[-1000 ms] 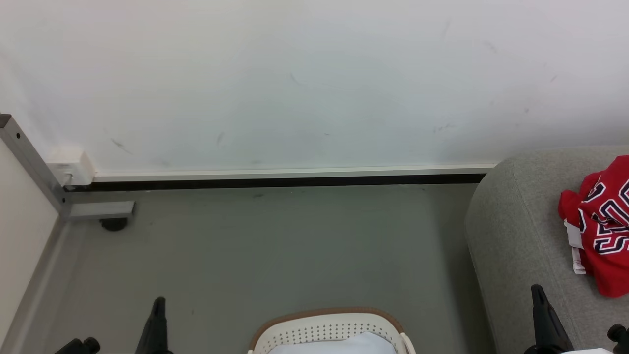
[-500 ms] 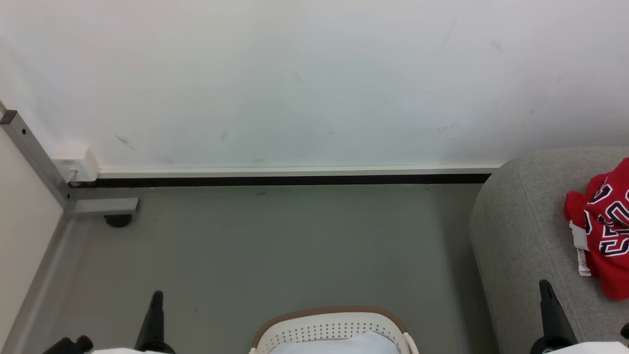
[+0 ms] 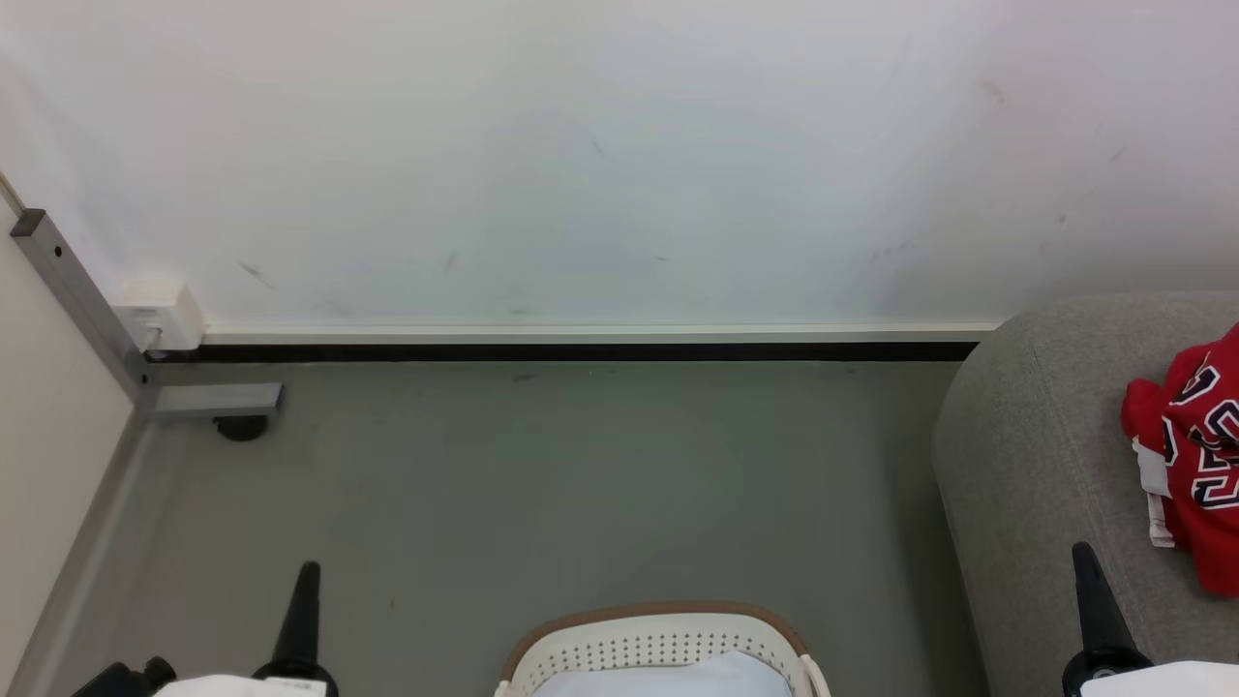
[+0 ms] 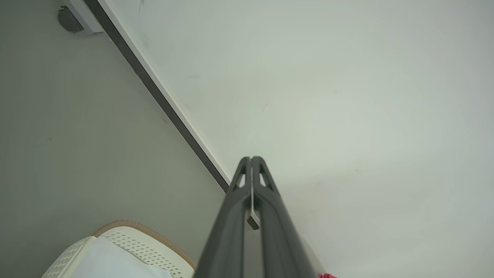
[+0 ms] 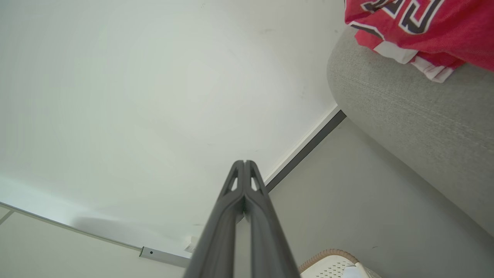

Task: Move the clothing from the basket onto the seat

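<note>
Red clothing [image 3: 1195, 455] with black-and-white lettering lies on the grey seat [image 3: 1036, 445] at the right edge; it also shows as red clothing [image 5: 420, 27] on the seat's rounded arm [image 5: 409, 108] in the right wrist view. The white basket [image 3: 658, 641] with a tan rim sits at the bottom centre, a pale bluish cloth [image 3: 668, 678] inside it. My left gripper [image 3: 308, 573] rises at the lower left, fingers together [image 4: 251, 159], holding nothing. My right gripper [image 3: 1081, 554] stands before the seat's arm, also shut and empty [image 5: 244, 162].
A white wall with a dark baseboard [image 3: 581, 353] runs across the back. A grey metal frame leg with a black foot [image 3: 227, 411] stands in the left corner. Grey floor [image 3: 542, 484] lies between the wall and the basket.
The whole head view has drifted slightly, so the seat and clothing sit a little further right. Both grippers stay shut, tips a little higher in view.
</note>
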Controlling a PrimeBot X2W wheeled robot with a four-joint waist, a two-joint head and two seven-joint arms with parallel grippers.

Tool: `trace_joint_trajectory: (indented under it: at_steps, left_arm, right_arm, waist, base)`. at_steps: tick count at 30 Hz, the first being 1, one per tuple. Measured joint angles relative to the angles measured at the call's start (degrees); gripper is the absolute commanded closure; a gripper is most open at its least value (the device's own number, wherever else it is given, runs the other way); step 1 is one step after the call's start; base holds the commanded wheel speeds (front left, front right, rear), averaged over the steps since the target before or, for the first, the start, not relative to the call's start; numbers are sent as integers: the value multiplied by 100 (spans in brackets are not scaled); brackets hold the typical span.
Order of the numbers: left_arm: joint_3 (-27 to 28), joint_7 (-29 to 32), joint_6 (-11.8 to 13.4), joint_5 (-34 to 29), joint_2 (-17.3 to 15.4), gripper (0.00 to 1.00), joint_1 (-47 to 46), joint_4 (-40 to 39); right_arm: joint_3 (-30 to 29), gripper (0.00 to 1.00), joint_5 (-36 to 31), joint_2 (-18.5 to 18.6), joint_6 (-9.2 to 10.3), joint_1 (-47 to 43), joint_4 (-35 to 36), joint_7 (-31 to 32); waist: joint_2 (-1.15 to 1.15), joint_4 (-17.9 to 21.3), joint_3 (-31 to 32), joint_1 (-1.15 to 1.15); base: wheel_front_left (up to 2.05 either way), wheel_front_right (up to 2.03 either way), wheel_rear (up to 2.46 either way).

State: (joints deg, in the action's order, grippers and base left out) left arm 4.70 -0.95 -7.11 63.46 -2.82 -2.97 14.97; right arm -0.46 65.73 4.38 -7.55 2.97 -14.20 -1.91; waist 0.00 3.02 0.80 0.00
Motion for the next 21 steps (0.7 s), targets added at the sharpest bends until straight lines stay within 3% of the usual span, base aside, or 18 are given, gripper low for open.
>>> trace_joint_trajectory:
  at_steps: [21]
  left_arm:
    - [65,298,-1,1152,1,100,-128,-33]
  right_arm:
    - [-197,100,1082,-35,0,118,3,310]
  waist:
    - [0,-102,-33,0]
  base:
    - [0,0,0]
